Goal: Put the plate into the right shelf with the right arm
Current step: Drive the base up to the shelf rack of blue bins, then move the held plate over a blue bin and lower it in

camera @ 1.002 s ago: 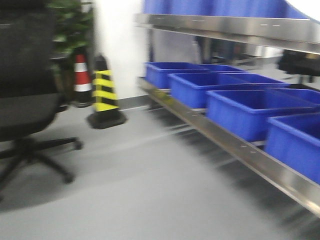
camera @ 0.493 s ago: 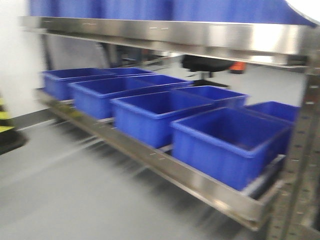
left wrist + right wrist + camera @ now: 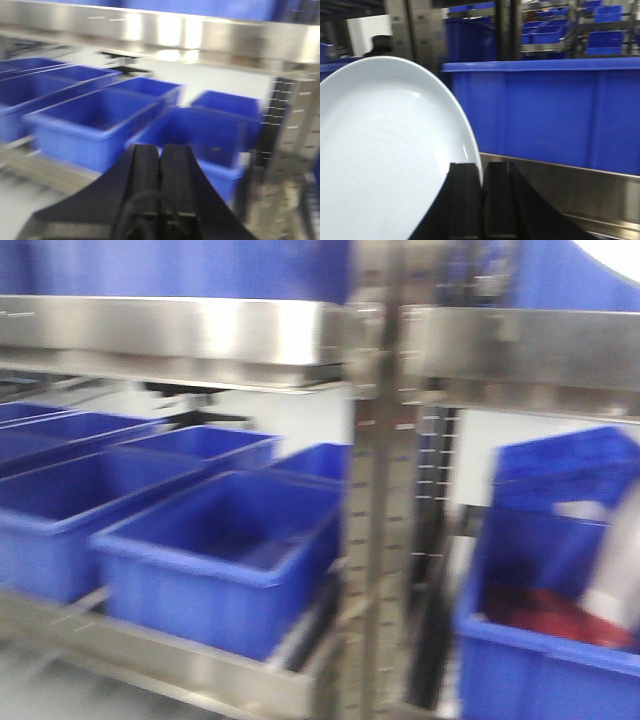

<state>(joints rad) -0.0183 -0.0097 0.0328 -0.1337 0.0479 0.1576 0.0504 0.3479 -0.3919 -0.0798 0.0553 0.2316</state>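
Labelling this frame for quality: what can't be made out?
- Front view: motion blur; red contents of the right-hand blue bin unidentifiable.
- Right wrist view: plate cut off by left and bottom edges; fingers of the right gripper cover its held rim.
- Left wrist view: blur; contents of the far bins unreadable.

Open room lay between the upper rail [image 3: 170, 330] of the right shelf [image 3: 520, 345] and the blue bins [image 3: 215, 550] below it. A perforated upright [image 3: 385, 540] split that gap. The right-hand bin [image 3: 540, 670] held something red [image 3: 545, 615]. Just ahead of the right claw [image 3: 481, 200], which pinched the plate [image 3: 385, 150], a tall bin wall [image 3: 545, 115] and a steel front rail [image 3: 560, 192] barred the way.
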